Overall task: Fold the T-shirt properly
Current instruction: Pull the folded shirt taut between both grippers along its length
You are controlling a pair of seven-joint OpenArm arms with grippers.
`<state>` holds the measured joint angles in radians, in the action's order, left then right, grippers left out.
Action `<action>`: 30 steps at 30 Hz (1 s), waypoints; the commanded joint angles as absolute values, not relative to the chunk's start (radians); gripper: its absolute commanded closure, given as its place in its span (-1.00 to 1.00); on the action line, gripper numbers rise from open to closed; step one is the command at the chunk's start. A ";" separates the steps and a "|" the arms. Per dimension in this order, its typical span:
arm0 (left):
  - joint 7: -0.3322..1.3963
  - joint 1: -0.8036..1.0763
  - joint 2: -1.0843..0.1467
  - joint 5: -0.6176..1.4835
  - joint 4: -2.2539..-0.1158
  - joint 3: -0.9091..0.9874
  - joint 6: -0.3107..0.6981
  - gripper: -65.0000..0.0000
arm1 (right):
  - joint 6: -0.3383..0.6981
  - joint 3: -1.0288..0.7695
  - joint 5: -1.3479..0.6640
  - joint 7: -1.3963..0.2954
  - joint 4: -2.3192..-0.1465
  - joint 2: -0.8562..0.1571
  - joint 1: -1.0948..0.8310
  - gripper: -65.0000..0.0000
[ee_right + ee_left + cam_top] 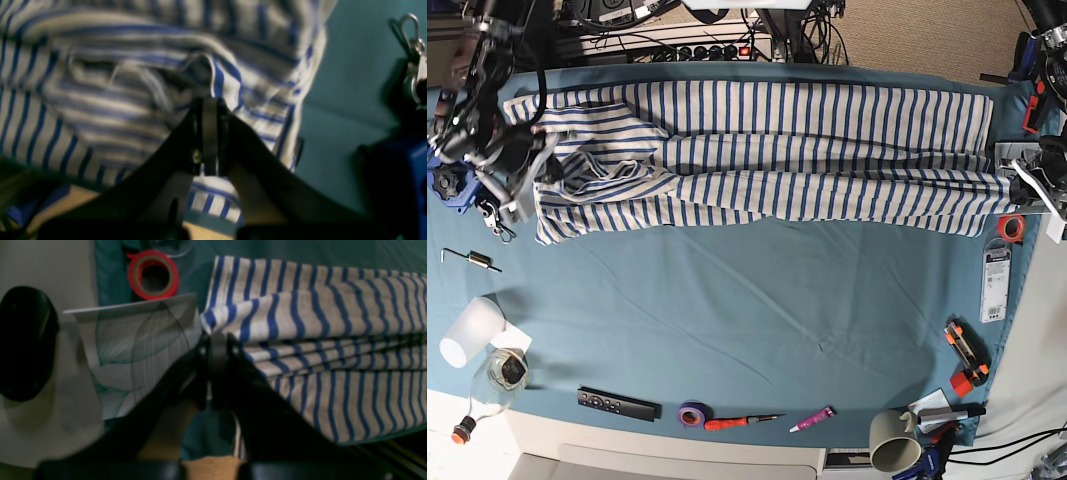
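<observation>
Cloth is stretching across the far half of the teal table (727, 310) — one soft striped T-shirt (767, 150), folded lengthwise into a long band, with two grippers pinching its two ends. Left gripper (217, 340) is clamping the shirt's layered corner, and its wrist view is showing one red tape roll (152, 274) beside a printed card (133, 330). Right gripper (208, 103) is biting the rumpled opposite end — its wrist view is blurring there.

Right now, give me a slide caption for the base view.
Both hands, left hand and right hand, pinch opposite ends of the striped T-shirt, stretched lengthwise across the teal table cover.
</observation>
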<state>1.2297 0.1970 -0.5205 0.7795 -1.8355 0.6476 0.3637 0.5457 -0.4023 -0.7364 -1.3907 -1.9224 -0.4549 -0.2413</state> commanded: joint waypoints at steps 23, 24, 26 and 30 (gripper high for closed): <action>1.282 0.303 -0.540 0.786 -1.853 0.657 0.364 1.00 | 0.500 -0.773 -0.731 -1.350 -1.984 -0.474 -0.403 1.00; 1.288 0.308 -0.540 0.786 -1.853 0.657 0.364 1.00 | 0.498 -0.773 -0.722 -1.350 -1.983 -0.473 -0.409 1.00; 1.287 0.324 -0.540 0.787 -1.853 0.657 0.364 1.00 | 0.480 -0.773 -0.690 -1.345 -1.983 -0.473 -0.428 1.00; 1.301 0.356 -0.540 0.804 -1.854 0.657 0.364 1.00 | 0.432 -0.773 -0.616 -1.327 -1.983 -0.474 -0.452 1.00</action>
<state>1.3022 0.3580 -0.5182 0.7986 -1.8355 0.6476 0.3641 0.4355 -0.7612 -0.6128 -1.3491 -1.9701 -0.4511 -0.4519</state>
